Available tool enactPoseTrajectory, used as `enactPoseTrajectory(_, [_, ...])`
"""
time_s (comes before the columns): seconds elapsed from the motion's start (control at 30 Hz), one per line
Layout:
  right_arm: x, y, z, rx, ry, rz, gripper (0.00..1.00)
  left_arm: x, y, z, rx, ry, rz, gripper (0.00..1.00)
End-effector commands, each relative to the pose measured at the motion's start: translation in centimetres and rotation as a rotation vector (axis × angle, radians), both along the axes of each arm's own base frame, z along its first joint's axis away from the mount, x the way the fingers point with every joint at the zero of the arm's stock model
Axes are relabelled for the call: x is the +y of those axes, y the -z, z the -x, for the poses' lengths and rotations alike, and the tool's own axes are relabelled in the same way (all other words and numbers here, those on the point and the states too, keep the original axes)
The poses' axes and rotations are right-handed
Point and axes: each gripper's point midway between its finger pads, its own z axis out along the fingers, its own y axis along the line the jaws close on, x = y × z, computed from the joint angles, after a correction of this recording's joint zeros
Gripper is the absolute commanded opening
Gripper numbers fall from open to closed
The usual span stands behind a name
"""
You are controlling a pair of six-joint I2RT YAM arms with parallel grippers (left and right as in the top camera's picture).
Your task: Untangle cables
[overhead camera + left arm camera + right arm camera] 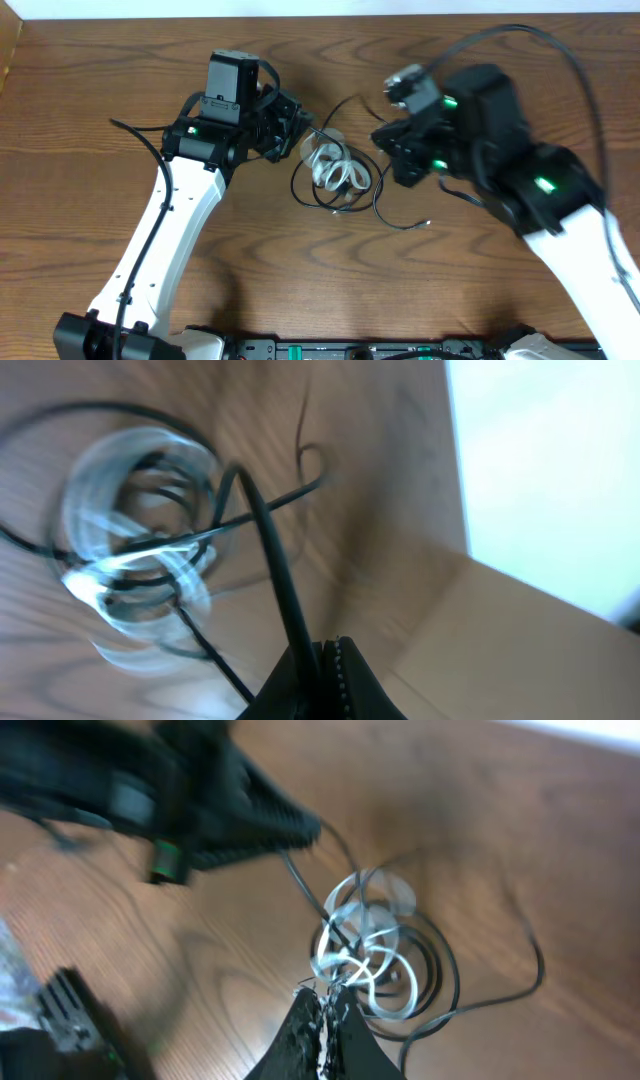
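now the white cable (328,165) lies coiled mid-table (100,80) inside loops of the two black cables (297,188), between the arms. the left gripper (328,647) is pinched tight on one of the black cables, and the right gripper (325,1003) is shut, clear of the white cable.

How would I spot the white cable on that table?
At the middle of the wooden table lies a small tangle. The white cable is the pale coil at its core; the black cables looping around it are dark.
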Motion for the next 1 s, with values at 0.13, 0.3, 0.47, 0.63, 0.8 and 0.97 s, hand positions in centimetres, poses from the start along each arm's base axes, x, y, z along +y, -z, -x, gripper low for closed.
enactPoseTrajectory(0.13, [-1.8, -3.8, 0.1, -0.074, 0.106, -0.084, 0.02, 2.8, 1.7, 0.2, -0.024, 0.005, -0.212, 0.07])
enactPoseTrajectory(0.3, [-2.0, -3.0, -0.1, -0.056, 0.12, -0.061, 0.15, 0.9, 0.7, 0.2, -0.05, 0.072, -0.114, 0.08])
enactPoseTrajectory(0.47, [-1.6, 0.6, -0.8, 0.057, 0.119, 0.007, 0.51, -2.3, -2.9, -1.0, -0.193, 0.182, 0.053, 0.07])
enactPoseTrajectory(0.63, [-0.3, 5.2, -1.3, 0.214, 0.08, 0.059, 0.58, -1.8, -2.7, -1.3, -0.197, 0.153, 0.022, 0.08])
enactPoseTrajectory(0.8, [1.9, 10.2, -1.9, 0.324, -0.037, 0.117, 0.58, -2.9, -3.8, -1.1, -0.208, 0.187, 0.099, 0.07])
enactPoseTrajectory(0.97, [3.6, 15.3, -2.0, 0.423, -0.111, 0.188, 0.63, -4.1, -6.5, -1.9, -0.266, 0.195, 0.224, 0.08])
